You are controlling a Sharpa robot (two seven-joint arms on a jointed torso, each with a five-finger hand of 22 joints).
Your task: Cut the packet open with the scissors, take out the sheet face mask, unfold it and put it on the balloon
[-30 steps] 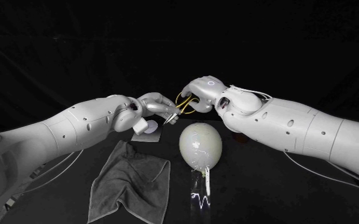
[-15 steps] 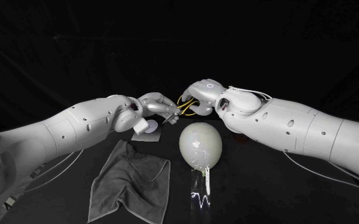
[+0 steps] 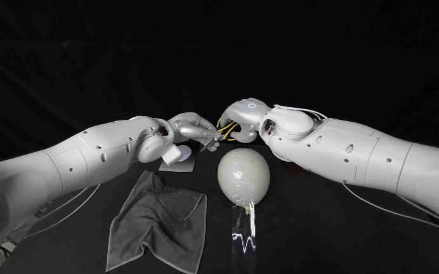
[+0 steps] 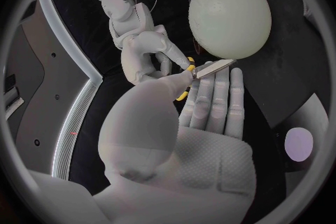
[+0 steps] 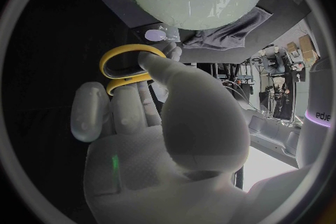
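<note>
Scissors, stiff and sharp-looking, hung sensibly by their yellow loops from the curled fingers of the right hand, the left hand against the blades, gripping or not I couldn't tell.

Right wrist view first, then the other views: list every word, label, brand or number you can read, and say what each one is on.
White arm shell at the rim of the right wrist view: a few dark letters, cut off by the rim, too partial to read.
Packet: a pale round mark, with no print that can be read.
Balloon: no text.
Scissors: no text on the yellow handles.
</note>
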